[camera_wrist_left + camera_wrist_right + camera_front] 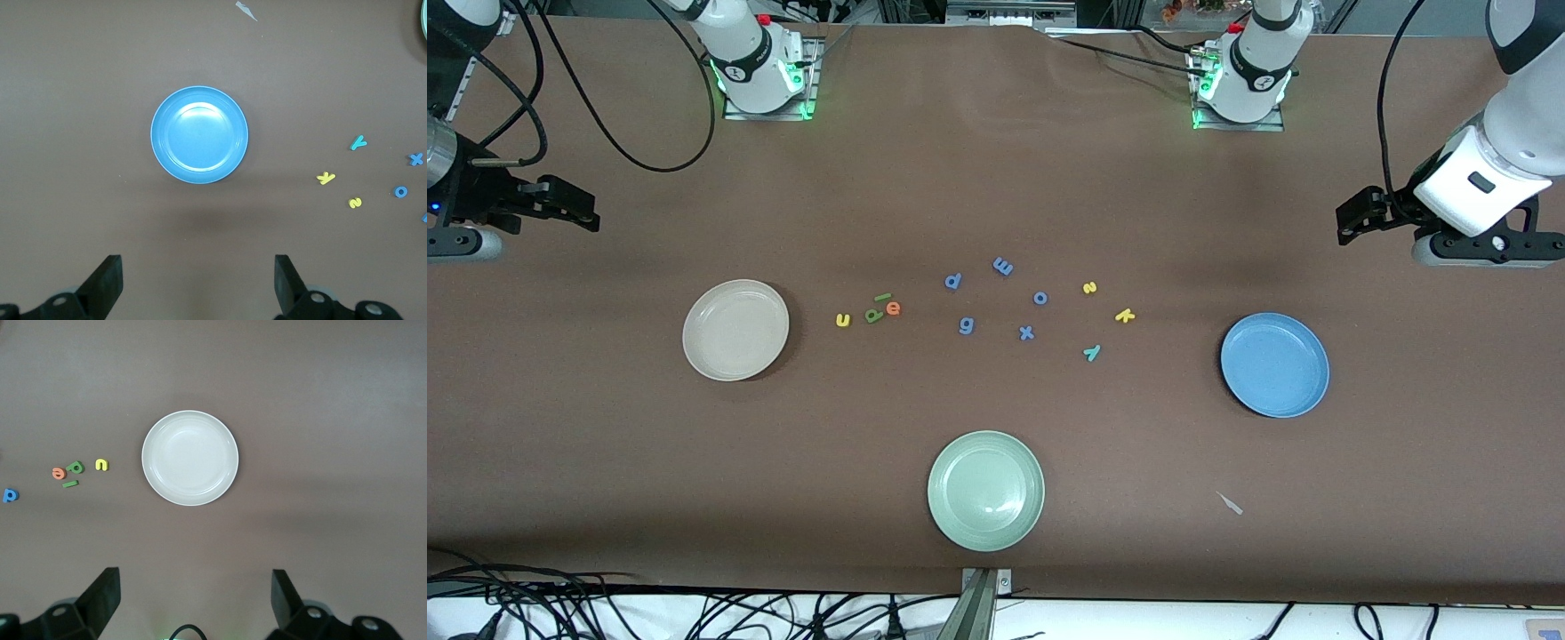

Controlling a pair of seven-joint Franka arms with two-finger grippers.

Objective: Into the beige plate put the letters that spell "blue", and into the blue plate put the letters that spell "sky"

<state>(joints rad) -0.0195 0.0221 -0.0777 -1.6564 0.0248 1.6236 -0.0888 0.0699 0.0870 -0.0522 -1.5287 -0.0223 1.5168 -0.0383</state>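
While 5 periwinkle letters [1003,266] separate both sets, pale green plate [985,491] sits nearest.

Clearly a robotics lab, not a home or shop. Two white robot arm bases [760,62] [1245,76] bolted on metal mounting plates along one edge of a wide table covered in plain brown sheeting [996,178], green status lights glowing at their feet, with black cables [605,133] looping across the top and more tangled below the table's near edge [649,613]. Staged like a test bench: three plain plates and small foam letters [996,302] set out on an otherwise bare work surface, metal framing [1009,11] at the top edge.
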